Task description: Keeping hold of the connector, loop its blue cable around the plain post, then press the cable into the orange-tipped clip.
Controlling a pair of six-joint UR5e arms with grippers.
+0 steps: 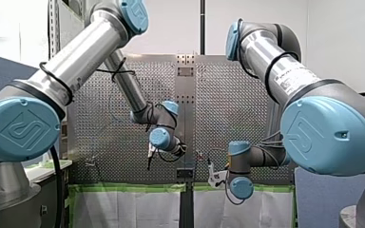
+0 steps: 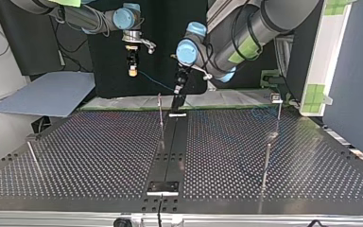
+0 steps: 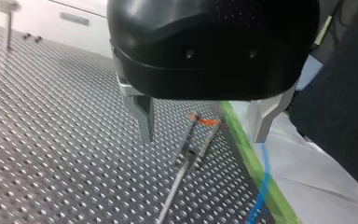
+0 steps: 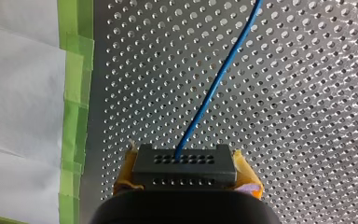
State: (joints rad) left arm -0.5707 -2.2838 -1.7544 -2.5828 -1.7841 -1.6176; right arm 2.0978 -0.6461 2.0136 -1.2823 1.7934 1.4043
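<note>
Connector: dark perforated block (image 4: 183,166), nearest the lens in the right wrist view, clamped by its two ends between yellow pads (image 4: 246,173) and held above the perforated table (image 4: 307,93).
Left post: thin metal rod (image 2: 32,156) standing on the table at the top view's left, well apart from both arms.
Right gripper: my right gripper (image 2: 132,68) hangs over the table's far edge in the top view, fingers clenched on the connector.
Blue cable: it (image 4: 214,84) leaves the connector's face and runs straight ahead over the holes. In the top view it (image 2: 156,82) slopes down toward my left gripper and goes out of sight behind it. It touches no post that shows.
Tape and sheet: green tape (image 4: 72,93) edges the table beside the connector, with a white sheet (image 4: 18,116) beyond it.
Middle post: slim rod (image 2: 160,111) beside the black centre rail (image 2: 170,146); its tip is too small to tell the colour.
Left gripper: black body with metal fingers (image 3: 144,116). My left gripper (image 3: 203,138) is spread wide and grasps nothing, and it hangs just beside the middle post in the top view.
Orange-tipped clip: two thin stems with an orange top (image 3: 208,122), on the table ahead of the left gripper's gap, blurred. No cable sits in it.
Right posts: one rod (image 2: 266,165) nearer the camera, another (image 2: 278,111) by the far edge, both at the top view's right.
</note>
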